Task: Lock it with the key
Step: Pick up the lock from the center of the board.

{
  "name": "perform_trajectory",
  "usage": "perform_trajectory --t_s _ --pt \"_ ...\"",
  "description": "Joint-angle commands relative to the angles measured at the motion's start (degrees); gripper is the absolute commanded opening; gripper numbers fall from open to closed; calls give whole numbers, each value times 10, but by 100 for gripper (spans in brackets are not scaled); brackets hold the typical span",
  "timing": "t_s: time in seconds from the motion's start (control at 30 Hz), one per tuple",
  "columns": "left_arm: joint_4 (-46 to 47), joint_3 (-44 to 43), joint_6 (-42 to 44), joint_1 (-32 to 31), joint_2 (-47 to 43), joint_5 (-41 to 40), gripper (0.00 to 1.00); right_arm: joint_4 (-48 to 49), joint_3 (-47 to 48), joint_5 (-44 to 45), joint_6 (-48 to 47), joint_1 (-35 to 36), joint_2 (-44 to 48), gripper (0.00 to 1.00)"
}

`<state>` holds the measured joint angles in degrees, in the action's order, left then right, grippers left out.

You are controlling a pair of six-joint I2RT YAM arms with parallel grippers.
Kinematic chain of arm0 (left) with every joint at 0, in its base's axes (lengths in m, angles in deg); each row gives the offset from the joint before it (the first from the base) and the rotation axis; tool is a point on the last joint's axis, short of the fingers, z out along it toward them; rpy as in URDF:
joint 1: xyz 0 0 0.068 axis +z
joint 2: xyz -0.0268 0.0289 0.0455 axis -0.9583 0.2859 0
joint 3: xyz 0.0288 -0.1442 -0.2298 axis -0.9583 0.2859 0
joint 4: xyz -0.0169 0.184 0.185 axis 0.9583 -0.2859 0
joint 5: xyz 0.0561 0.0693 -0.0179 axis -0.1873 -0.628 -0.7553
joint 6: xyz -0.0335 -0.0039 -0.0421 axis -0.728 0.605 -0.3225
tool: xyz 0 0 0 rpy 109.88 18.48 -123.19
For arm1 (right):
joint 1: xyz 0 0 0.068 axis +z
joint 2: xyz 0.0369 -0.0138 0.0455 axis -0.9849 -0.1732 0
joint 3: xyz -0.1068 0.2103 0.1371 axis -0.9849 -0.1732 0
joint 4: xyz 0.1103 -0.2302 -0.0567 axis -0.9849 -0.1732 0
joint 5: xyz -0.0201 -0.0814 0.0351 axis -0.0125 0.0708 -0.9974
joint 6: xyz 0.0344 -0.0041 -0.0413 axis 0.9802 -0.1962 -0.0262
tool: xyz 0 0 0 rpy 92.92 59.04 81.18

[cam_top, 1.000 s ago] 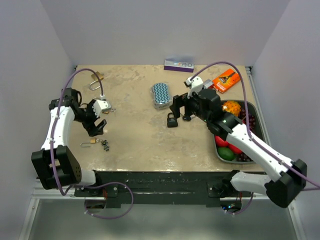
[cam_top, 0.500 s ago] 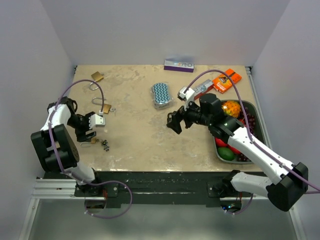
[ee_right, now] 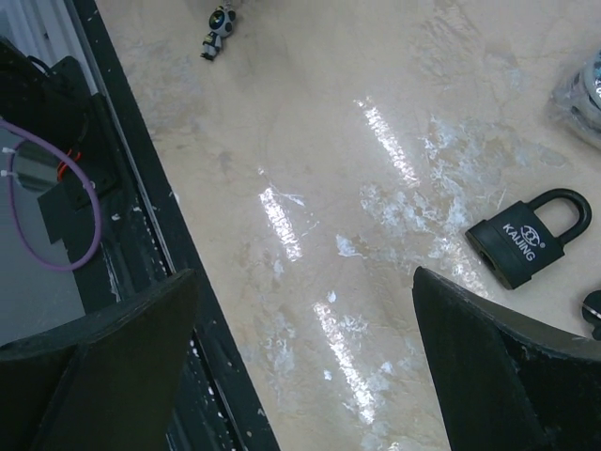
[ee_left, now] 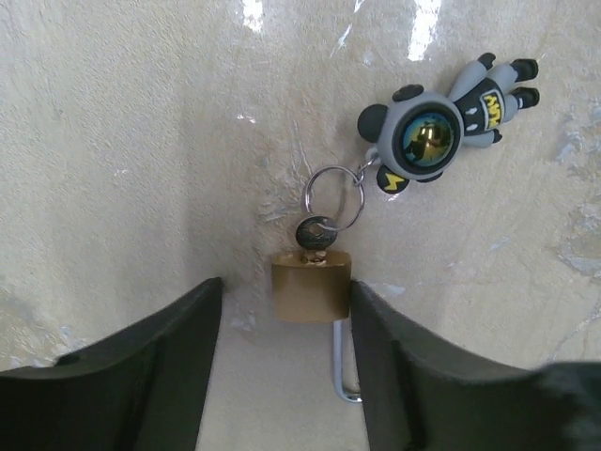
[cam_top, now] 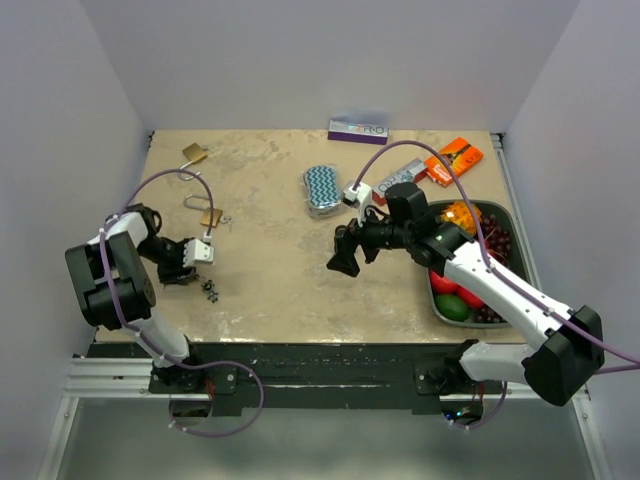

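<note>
Brass padlock, key seated: I am straddling it with the left gripper half open, the right gripper hovering open and empty; gripping seems next.

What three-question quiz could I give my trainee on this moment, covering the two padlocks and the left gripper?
1. True or false: the small brass padlock has a silver key sitting in its keyhole.
2. The shackle of the black KAIJING padlock, lying on the table, is: A) closed into the body, B) swung open, C) missing.
3. Fill in: the left gripper has its jaws ____, one on either side of the small brass padlock.

Key: 1 true; 2 A; 3 open.
</note>
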<state>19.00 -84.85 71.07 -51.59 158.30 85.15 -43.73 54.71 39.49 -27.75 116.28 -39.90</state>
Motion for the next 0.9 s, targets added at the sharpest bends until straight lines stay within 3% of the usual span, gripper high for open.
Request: perform_trajectory --t_s 0.0,0.27,0.4,0.57,0.87 --pt "20 27 27 4 1 17 50 3 25 -22 -11 -3 3 99" --pt "2 33 -28 -29 -30 55 1 -19 34 7 -42 -3 -8 99" --pt "-38 -16 -113 -75 -54 95 0 -51 73 16 -81 -4 -16 99" --pt "-56 -59 -256 -162 -91 140 0 -16 64 -5 -99 -2 5 99" --pt "-123 -175 -465 -307 -102 219 0 113 -62 -9 -146 0 119 96"
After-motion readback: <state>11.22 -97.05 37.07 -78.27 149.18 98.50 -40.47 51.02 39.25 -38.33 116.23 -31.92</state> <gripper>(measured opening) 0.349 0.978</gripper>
